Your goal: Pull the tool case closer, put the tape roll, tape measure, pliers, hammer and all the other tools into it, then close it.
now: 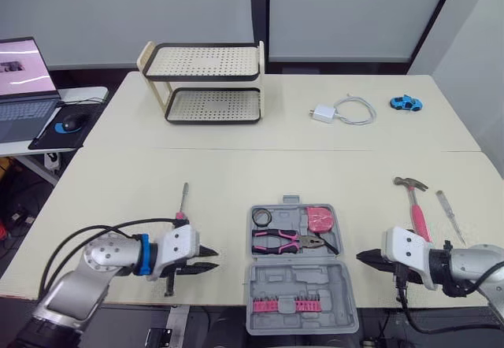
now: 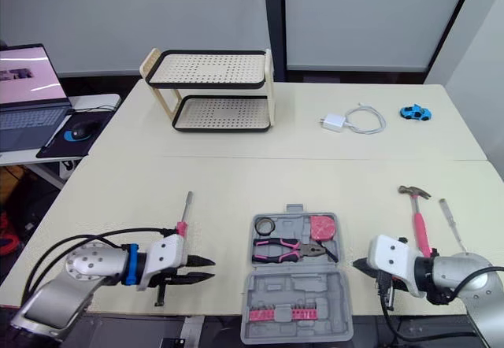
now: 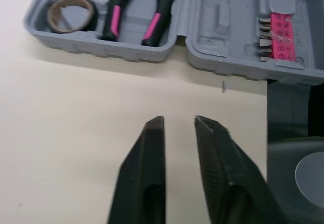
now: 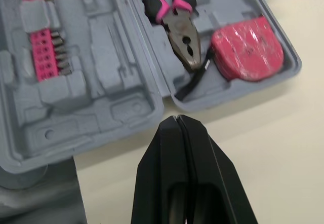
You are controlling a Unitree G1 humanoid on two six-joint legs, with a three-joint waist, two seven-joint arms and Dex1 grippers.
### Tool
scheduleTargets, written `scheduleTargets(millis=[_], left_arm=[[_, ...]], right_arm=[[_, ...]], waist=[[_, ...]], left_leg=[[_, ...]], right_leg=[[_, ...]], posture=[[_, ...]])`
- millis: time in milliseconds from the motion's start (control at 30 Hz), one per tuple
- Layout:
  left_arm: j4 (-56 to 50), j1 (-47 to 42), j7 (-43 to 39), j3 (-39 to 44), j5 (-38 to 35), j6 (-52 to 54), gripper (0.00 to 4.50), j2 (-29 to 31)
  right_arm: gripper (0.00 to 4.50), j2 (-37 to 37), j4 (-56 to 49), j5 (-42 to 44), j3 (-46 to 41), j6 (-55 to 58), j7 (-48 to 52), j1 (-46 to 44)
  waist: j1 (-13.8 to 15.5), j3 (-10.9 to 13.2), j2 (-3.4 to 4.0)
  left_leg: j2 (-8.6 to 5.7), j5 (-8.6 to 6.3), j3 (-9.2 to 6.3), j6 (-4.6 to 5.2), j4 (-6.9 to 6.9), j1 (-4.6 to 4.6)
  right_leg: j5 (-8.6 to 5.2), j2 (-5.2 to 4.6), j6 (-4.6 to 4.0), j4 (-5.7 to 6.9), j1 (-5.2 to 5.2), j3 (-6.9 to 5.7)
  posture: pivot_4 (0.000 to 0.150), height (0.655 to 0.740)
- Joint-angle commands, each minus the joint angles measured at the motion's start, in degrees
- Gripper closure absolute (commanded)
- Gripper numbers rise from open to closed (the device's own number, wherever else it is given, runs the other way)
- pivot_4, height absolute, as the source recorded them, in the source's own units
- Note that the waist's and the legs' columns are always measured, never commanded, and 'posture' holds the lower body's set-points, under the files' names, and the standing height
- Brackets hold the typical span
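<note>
Left gripper (image 1: 206,260) hovers low over the cream tabletop (image 1: 236,171), just left of the grey plastic tool case (image 1: 299,277), fingers (image 3: 147,173) a little apart, nothing between them. Right gripper (image 1: 364,257) sits just right of the case, fingers pressed together, empty, tips aimed at the case's side wall. Case lies open flat at the near table edge, between both arms, so the pull-closer step looks done. Far half holds the black tape roll (image 1: 262,217) in its left corner, pink-and-black pliers (image 1: 287,240) across the middle, and a rounded pink tape measure (image 1: 320,219) in the right corner. Near half has a pink strip of driver bits (image 1: 285,305), other slots bare. Left to pack: steel-headed hammer with pink handle (image 1: 416,210) on the table right of the case, beyond the right gripper; slim pale tool (image 1: 450,208) just beside the hammer, type too small to tell; long screwdriver with pink handle on the left, its handle end hidden under the left gripper. Judgement: roughly half done, three loose tools in, three out, case not yet shut. Likely next is the hammer for the right arm or the screwdriver for the left, can't say which. Two-tier black-and-cream perforated rack (image 1: 206,80), white charger with cable (image 1: 342,112) and blue toy car (image 1: 405,103) at the far end aren't task items.
</note>
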Motion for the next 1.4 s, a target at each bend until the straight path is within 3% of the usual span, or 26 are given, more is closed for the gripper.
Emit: scheduleTargets(millis=[33, 400, 733, 1400], left_arm=[[1.8, -0.4, 2.6, -3.1, 3.5, -1.6, 4.48, -2.3], [9.4, -5.9, 7.1, -7.9, 8.6, -3.6, 4.48, -9.5], [9.3, -7.7, 7.0, -10.5, 9.3, -2.4, 4.48, -12.1], [10.8, -11.7, 7.6, -14.0, 11.3, -1.1, 4.48, -17.1]], right_arm=[[4.5, 0.6, 1.9, -1.5, 0.6, -2.0, -2.1, 0.6], [4.5, 1.5, 9.3, -4.4, 9.5, -3.4, -2.5, -5.2], [4.5, 3.7, 12.4, -5.7, 14.7, -3.5, -3.2, -8.6], [4.5, 6.9, 12.0, -6.0, 18.0, -0.7, -3.8, -11.2]], waist=[[0.1, 0.0, 0.0], [0.2, 0.0, 0.02], [0.2, -0.1, 0.07], [0.4, -0.1, 0.14]], left_leg=[[0.0, 0.0, -0.03, 0.0, 0.0, 0.0], [-0.04, 0.01, -0.04, -0.01, 0.04, 0.02], [-0.06, 0.01, -0.08, -0.02, 0.07, 0.06], [-0.08, 0.02, -0.09, -0.03, 0.08, 0.16]], right_leg=[[0.0, 0.01, 0.0, 0.0, 0.02, -0.03], [0.0, -0.02, 0.0, -0.03, 0.1, -0.02], [0.0, -0.04, 0.0, -0.04, 0.18, -0.05], [0.0, -0.04, 0.01, -0.05, 0.31, -0.06]], posture=[[0.15, 0.74], [0.15, 0.74], [0.15, 0.74], [0.15, 0.74]])
